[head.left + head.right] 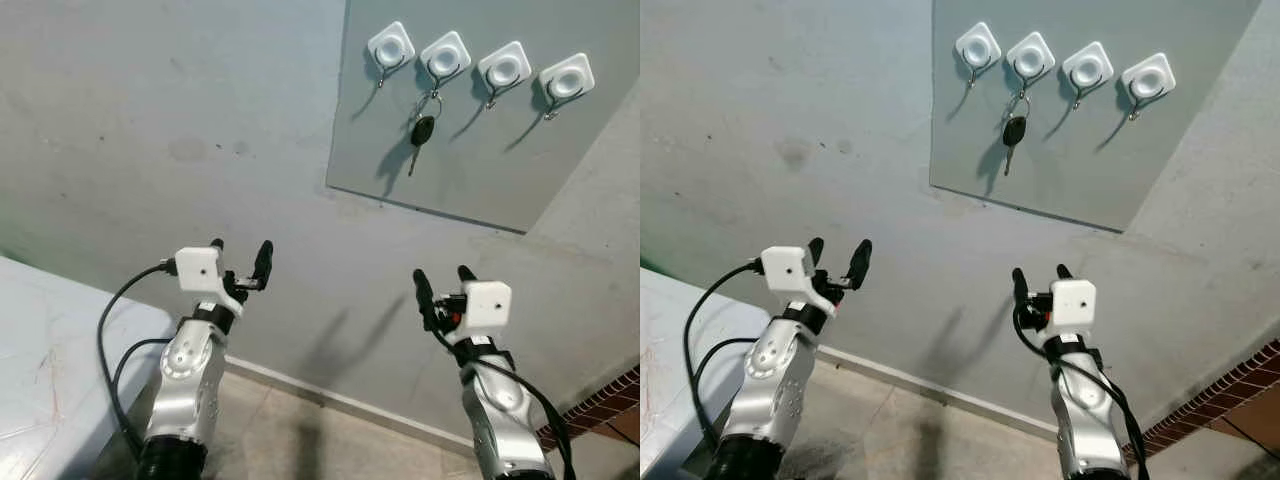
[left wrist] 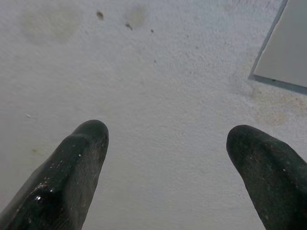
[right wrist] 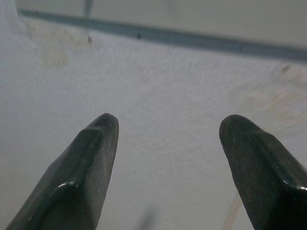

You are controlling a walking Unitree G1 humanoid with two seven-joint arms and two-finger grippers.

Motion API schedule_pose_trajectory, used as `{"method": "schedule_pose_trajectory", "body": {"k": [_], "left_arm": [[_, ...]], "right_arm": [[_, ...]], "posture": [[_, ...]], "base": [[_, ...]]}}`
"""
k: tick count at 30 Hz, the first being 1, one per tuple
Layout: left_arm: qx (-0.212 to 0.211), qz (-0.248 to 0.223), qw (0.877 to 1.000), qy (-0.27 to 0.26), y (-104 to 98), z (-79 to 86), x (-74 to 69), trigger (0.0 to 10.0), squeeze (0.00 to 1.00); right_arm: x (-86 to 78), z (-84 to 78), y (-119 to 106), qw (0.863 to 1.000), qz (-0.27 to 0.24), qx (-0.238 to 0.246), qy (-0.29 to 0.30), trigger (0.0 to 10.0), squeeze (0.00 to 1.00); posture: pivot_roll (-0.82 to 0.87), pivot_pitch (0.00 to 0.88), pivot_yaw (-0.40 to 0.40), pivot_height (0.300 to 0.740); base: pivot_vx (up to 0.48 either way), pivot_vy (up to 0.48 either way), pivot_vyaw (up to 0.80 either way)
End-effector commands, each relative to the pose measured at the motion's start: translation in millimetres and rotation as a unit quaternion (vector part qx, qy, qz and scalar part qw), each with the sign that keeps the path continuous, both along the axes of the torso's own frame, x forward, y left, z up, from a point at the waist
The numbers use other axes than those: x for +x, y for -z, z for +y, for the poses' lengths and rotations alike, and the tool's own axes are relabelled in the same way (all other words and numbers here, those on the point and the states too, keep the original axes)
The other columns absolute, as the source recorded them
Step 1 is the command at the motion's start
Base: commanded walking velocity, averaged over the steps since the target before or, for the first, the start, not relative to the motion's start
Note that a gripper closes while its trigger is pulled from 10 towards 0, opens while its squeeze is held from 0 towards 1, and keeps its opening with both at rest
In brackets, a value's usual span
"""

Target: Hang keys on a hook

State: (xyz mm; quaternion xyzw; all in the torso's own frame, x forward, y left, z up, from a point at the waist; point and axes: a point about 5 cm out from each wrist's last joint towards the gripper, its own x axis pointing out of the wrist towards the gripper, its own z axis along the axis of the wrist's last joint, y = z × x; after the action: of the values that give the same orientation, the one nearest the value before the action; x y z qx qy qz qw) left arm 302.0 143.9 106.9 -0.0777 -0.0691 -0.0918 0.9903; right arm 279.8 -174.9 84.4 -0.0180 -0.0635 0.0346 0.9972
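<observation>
Left gripper [image 1: 240, 256] spread, empty, raised before bare wall. Key [image 1: 421, 133] hangs from second hook [image 1: 444, 58] on the board [image 1: 480, 180], well above. Right gripper [image 1: 444, 282] spread, empty too. Hanging looks done; next, likely lower arms. Ring's seat on hook too small to confirm.

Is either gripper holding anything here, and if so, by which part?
Nothing is held. The left gripper and right gripper are both open and empty, below the board. The key hangs from the second hook.
</observation>
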Motion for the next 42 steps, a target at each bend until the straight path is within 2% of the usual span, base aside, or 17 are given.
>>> {"method": "schedule_pose_trajectory", "body": {"k": [1, 5, 13, 21, 28, 42], "left_arm": [[0.001, -0.008, 1.000, -0.005, -6.4, 1.0, -5.8, 10.0, 0.00], [-0.003, -0.007, 1.000, -0.014, -9.4, 4.0, -14.9, 10.0, 0.00], [-0.029, 0.012, 0.999, -0.005, -11.4, 5.3, -16.3, 10.0, 0.00], [-0.019, 0.014, 1.000, -0.003, -16.4, 6.0, -16.2, 10.0, 0.00], [-0.017, 0.014, 1.000, -0.003, -20.6, 8.5, -10.7, 10.0, 0.00], [-0.019, 0.017, 1.000, -0.002, -21.9, 8.1, -7.3, 10.0, 0.00]], "right_arm": [[-6.8, 1.2, -12.6, 1.000, -0.020, -0.005, 0.001, 10.0, 0.00], [-18.9, 2.6, -18.3, 1.000, -0.027, -0.005, 0.000, 10.0, 0.00], [-17.5, -1.8, -21.9, 0.999, -0.023, -0.019, 0.027, 10.0, 0.00], [-15.0, -3.3, -30.9, 0.999, -0.022, -0.023, 0.032, 10.0, 0.00], [-7.0, -5.7, -38.6, 0.999, -0.029, -0.029, 0.033, 10.0, 0.00], [-4.4, -4.8, -40.3, 0.999, -0.025, -0.029, 0.025, 10.0, 0.00]], "posture": [[0.00, 0.000, -0.010, 0.732], [0.00, 0.009, -0.006, 0.732], [0.00, 0.018, -0.004, 0.732], [0.00, 0.017, -0.012, 0.732], [0.00, 0.019, -0.018, 0.732], [0.00, 0.002, -0.025, 0.732]], "base": [[0.000, 0.000, 0.00], [0.000, 0.000, 0.00], [0.000, 0.000, 0.12], [0.000, 0.000, 0.80], [0.000, 0.000, 0.80], [0.000, 0.000, 0.80]]}}
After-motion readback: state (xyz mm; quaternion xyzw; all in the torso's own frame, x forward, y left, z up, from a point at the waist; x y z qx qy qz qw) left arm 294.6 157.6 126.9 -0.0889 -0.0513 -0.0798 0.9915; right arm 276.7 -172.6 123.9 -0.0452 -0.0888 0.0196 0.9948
